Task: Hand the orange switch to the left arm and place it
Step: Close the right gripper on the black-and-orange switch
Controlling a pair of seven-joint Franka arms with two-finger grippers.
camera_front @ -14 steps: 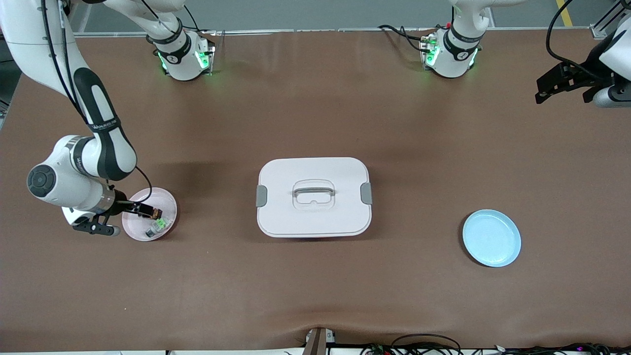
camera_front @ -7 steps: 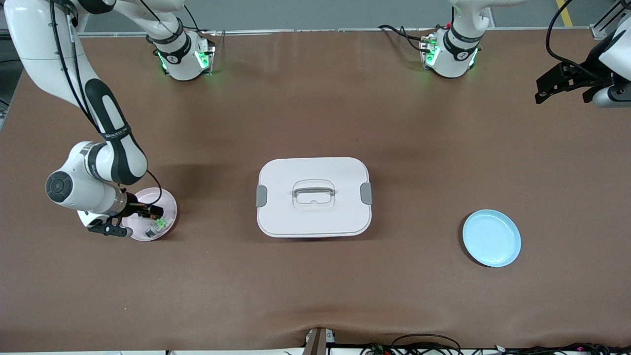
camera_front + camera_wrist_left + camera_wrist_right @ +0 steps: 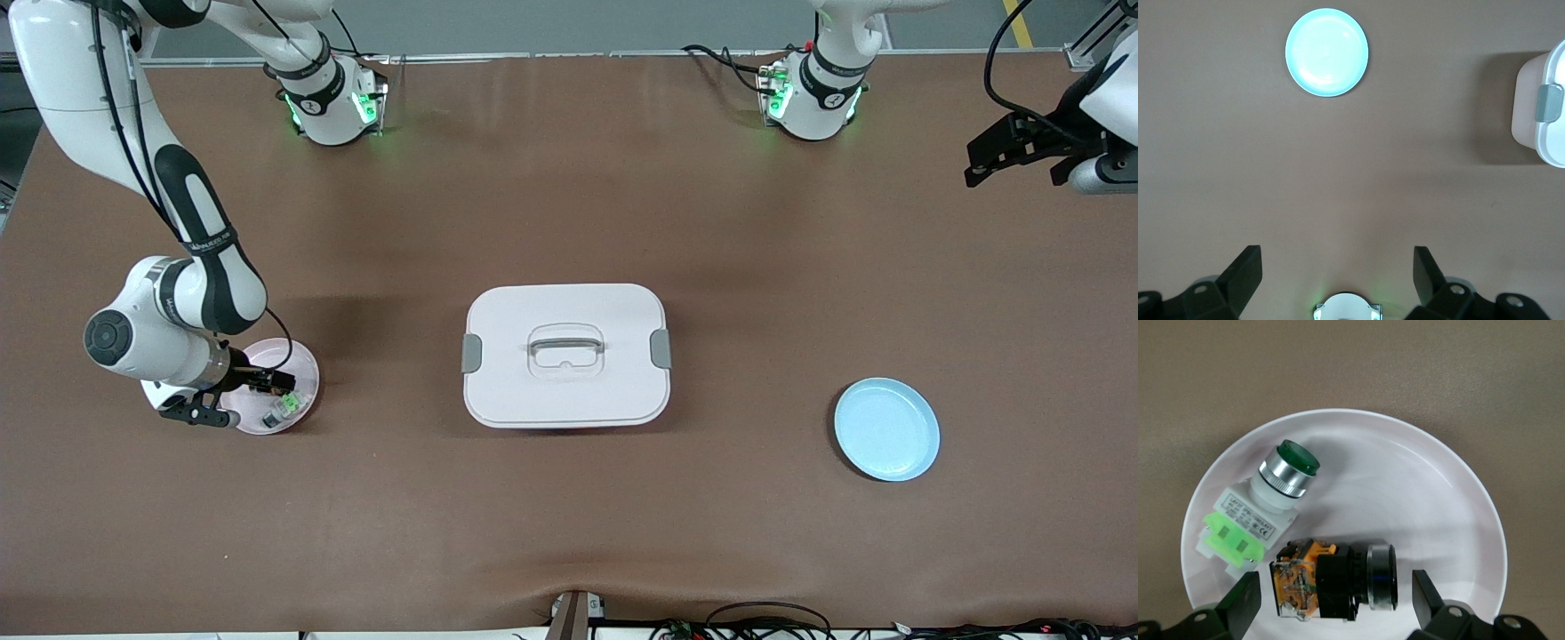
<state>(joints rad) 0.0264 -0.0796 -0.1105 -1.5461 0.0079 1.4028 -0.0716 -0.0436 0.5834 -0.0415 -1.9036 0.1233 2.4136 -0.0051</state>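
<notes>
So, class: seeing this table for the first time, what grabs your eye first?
The white box sits mid-table. Toward the right arm's end, the right gripper hangs open over a pink plate holding the orange switch and a green switch. The left gripper waits open, high above the table, with a blue plate toward its end.

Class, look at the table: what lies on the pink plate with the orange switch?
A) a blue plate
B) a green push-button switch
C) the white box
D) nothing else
B: in the right wrist view the green push-button switch lies beside the orange switch on the pink plate.
</notes>
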